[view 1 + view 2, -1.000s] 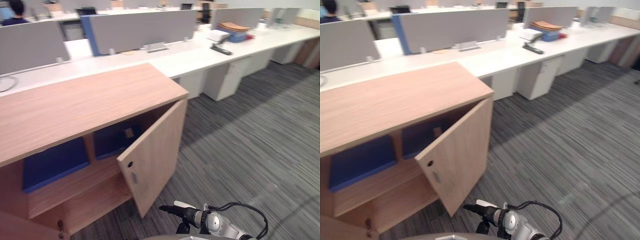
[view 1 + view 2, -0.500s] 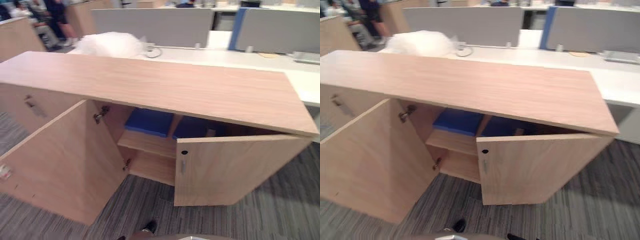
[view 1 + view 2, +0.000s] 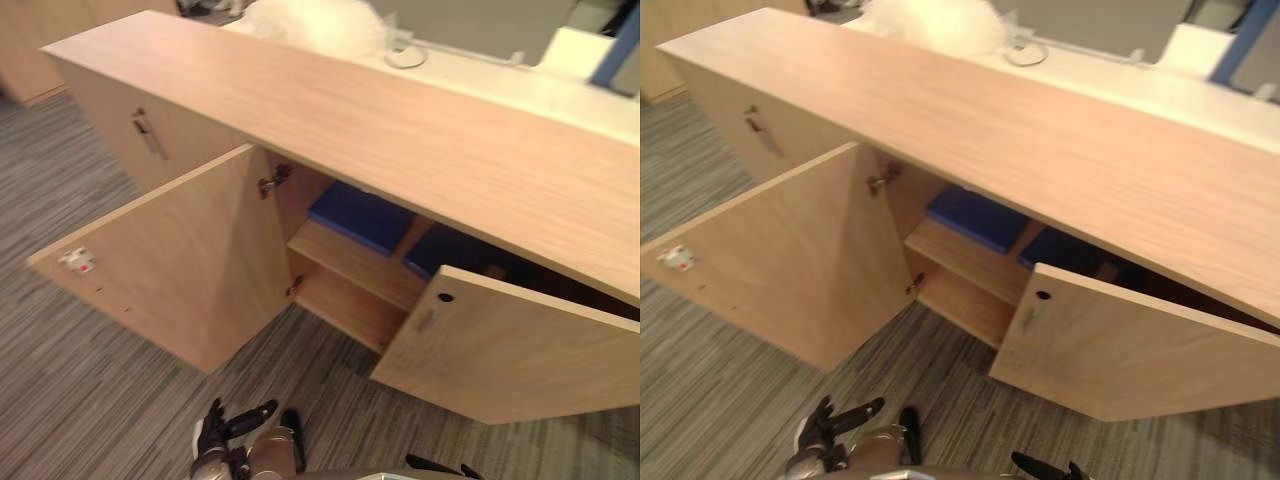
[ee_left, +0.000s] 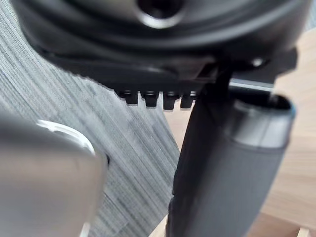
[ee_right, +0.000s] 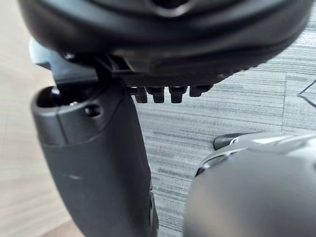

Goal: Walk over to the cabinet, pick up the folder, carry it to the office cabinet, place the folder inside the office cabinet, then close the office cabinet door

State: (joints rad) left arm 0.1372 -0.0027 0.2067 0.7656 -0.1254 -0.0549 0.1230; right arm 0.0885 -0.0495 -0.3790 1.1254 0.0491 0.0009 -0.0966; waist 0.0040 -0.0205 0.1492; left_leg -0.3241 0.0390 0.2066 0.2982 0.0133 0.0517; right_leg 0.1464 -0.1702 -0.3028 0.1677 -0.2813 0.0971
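Observation:
A long wooden office cabinet (image 3: 400, 130) stands in front of me with both doors swung out. Its left door (image 3: 190, 260) is wide open and its right door (image 3: 520, 345) stands partly open. Inside, on the upper shelf, lie two blue folders: one (image 3: 362, 215) to the left of the divider and one (image 3: 462, 255) to the right, partly hidden by the right door. My left hand (image 3: 225, 432) hangs low over the carpet with straight fingers, holding nothing. My right hand (image 3: 1045, 466) shows at the lower edge, its thumb (image 5: 98, 163) straight, also holding nothing.
A white crumpled bundle (image 3: 315, 22) lies behind the cabinet top, by a white desk (image 3: 520, 85). A closed cabinet door with a metal handle (image 3: 150, 138) is further left. Grey striped carpet (image 3: 80, 380) runs in front of the doors.
The camera has swung further and now looks down on the cabinet from closer, so the whole picture has shifted. My left hand has come into view at the bottom.

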